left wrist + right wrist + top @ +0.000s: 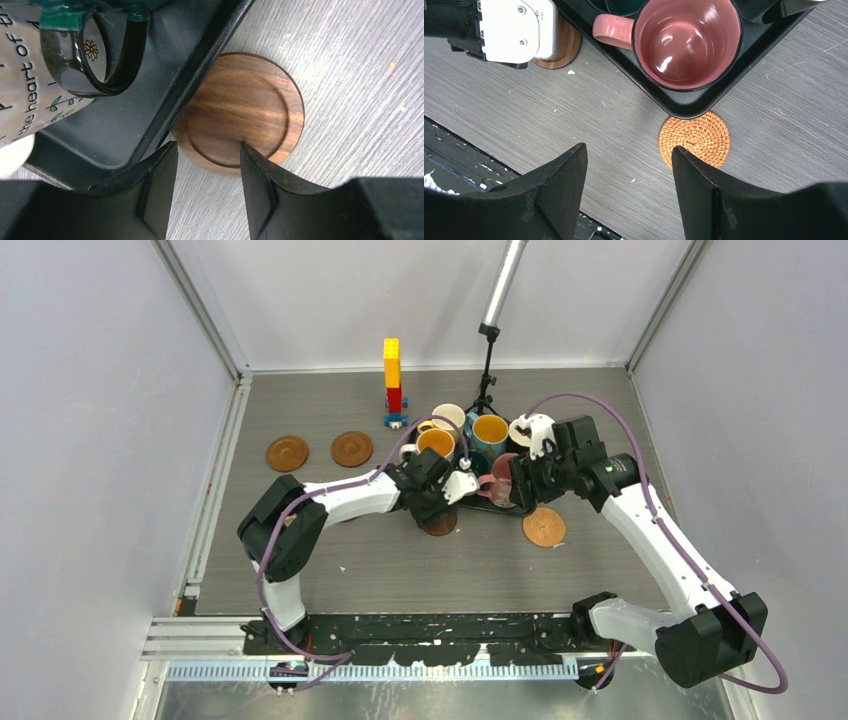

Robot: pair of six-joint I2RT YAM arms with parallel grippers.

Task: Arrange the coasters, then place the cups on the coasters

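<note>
A dark wood coaster [245,107] lies on the table against the black tray [125,125], whose edge overlaps its left side. My left gripper [207,150] hovers over the coaster's near rim, jaws apart, one fingertip [247,152] above the disc. A patterned cup with a white handle [95,55] stands in the tray. My right gripper [629,149] is open above bare table, beside a woven coaster [696,137] and near the pink cup [686,42]. Two brown coasters [287,452] [352,448] lie far left. Several cups [490,430] crowd the tray.
A yellow-red-blue brick tower [393,380] stands behind the tray, next to a black stand with a silver pole [487,360]. Grey walls enclose the table. The two arms are close together at the tray's near side.
</note>
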